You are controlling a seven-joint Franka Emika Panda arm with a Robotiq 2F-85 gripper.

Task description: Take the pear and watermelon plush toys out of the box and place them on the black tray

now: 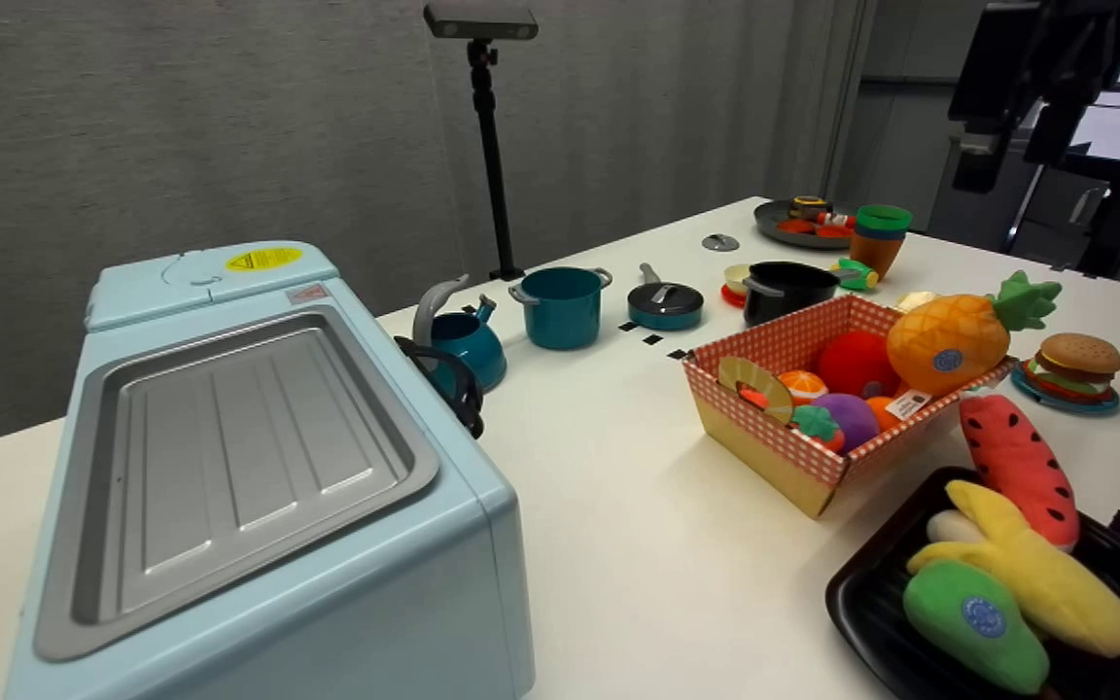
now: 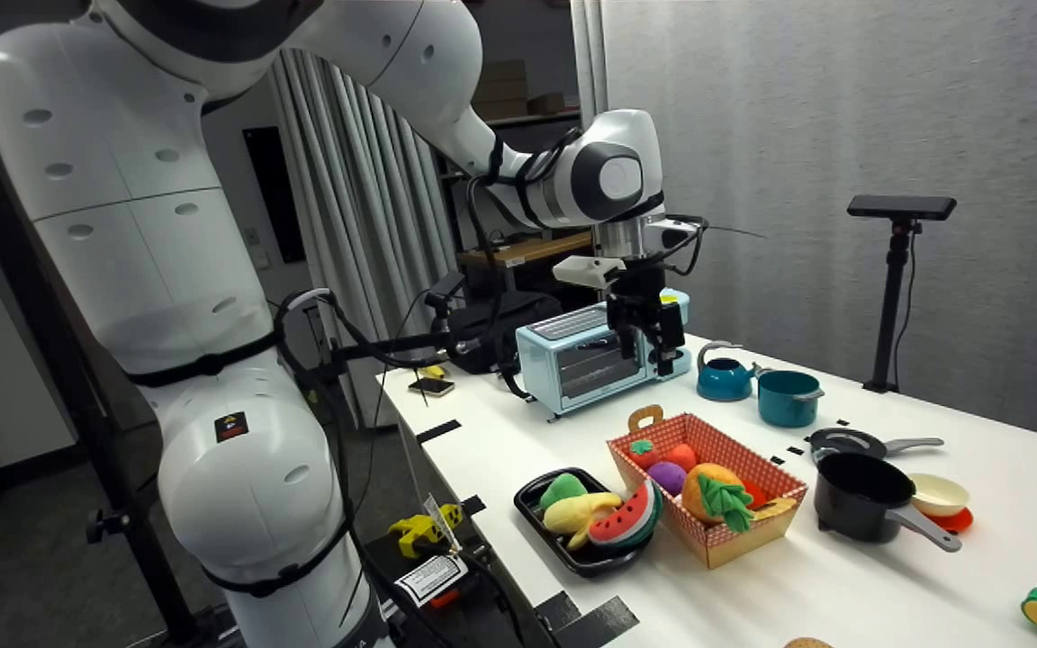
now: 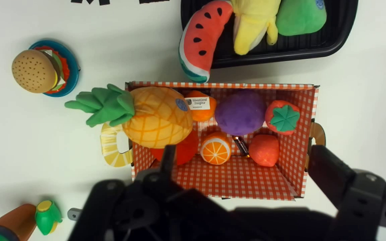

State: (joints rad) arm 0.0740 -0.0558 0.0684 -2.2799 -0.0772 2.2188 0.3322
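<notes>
The green pear plush (image 1: 973, 622) lies in the black tray (image 1: 857, 617), also seen in the wrist view (image 3: 302, 16). The watermelon slice plush (image 1: 1017, 467) rests partly in the tray, one end over its rim toward the box, as the wrist view (image 3: 201, 40) shows. A yellow banana plush (image 2: 577, 513) lies between them. The red-checked box (image 2: 752, 537) stands beside the tray and holds several other plush fruits, with a pineapple (image 3: 159, 117) on top at one end. My gripper (image 3: 243, 150) is open and empty, high above the table; it shows in both exterior views (image 1: 1012, 151) (image 2: 646, 354).
A toy burger on a blue plate (image 1: 1070, 369) stands near the box's pineapple end. A black pot (image 2: 865, 495), teal pot (image 2: 787, 398), kettle (image 2: 724, 378) and light-blue toaster oven (image 2: 586, 360) stand farther around. A box handle (image 3: 116, 145) sticks out below the pineapple.
</notes>
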